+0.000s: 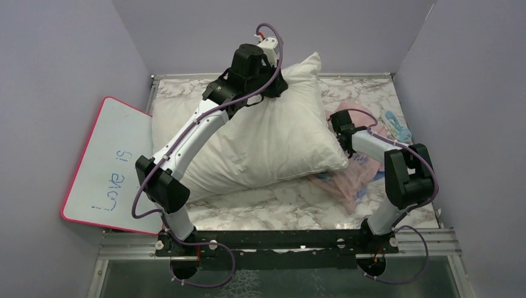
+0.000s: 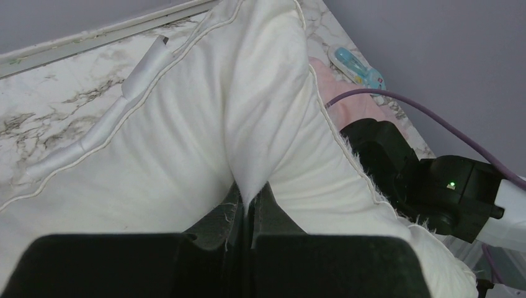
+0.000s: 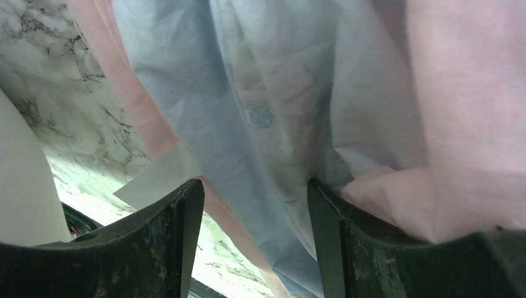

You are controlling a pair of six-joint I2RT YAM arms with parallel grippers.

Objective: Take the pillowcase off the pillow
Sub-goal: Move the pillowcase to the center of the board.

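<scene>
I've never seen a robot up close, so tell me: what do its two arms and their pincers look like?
The left arm and right arm are white tubes joined by chunky black blocks, with a thin purple cable looping along each. The left gripper and right gripper each have two flat, dark, scuffed fingers.

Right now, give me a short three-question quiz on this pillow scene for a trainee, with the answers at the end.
1. True or false: the left gripper is shut on a fold of the pillow.
2. Pick one: the pillowcase is A) pulled fully over the pillow, B) bunched on the table at the pillow's right, C) hanging from the left gripper.
3. Fill the gap: the right gripper has its jaws ____, with blue and pink fabric between its fingers.

Key: 1 true; 2 B; 3 open.
</scene>
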